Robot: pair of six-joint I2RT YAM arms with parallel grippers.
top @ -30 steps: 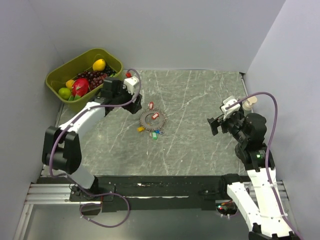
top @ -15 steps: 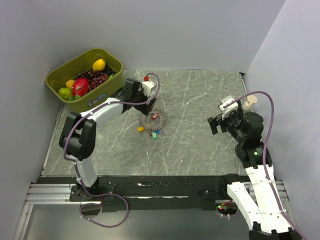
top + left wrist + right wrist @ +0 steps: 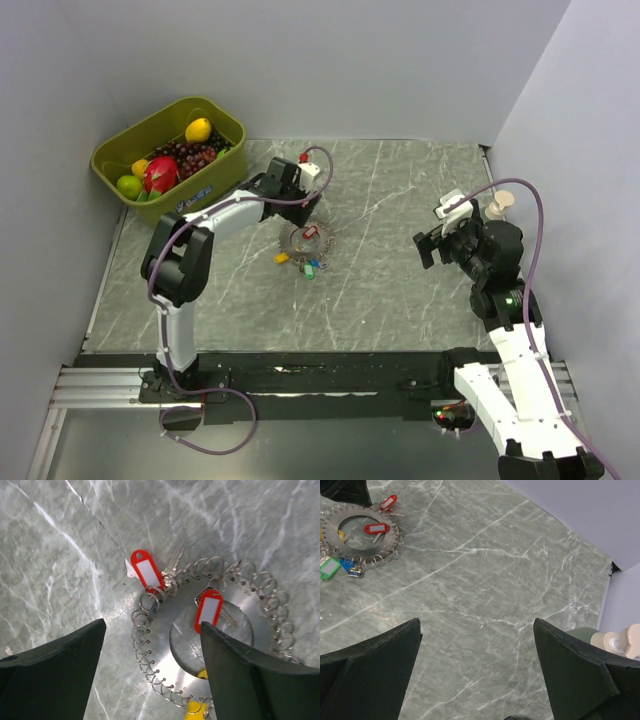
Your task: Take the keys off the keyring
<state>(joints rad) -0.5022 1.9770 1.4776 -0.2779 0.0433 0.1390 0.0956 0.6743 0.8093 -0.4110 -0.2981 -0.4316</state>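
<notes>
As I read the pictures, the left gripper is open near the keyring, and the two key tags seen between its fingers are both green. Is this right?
Not quite: the colour is wrong. The left wrist view shows that the upper key tag and the lower key tag are both red, not green. The rest holds: the left gripper is open near the keyring.

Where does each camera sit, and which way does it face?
Top: overhead at the near edge, looking down on the table; both arms show.
Left wrist: behind the left gripper, looking down at the keyring; its fingers show.
Right wrist: behind the right gripper, looking across the table; its fingers show.
Shared: all see the keyring.
</notes>
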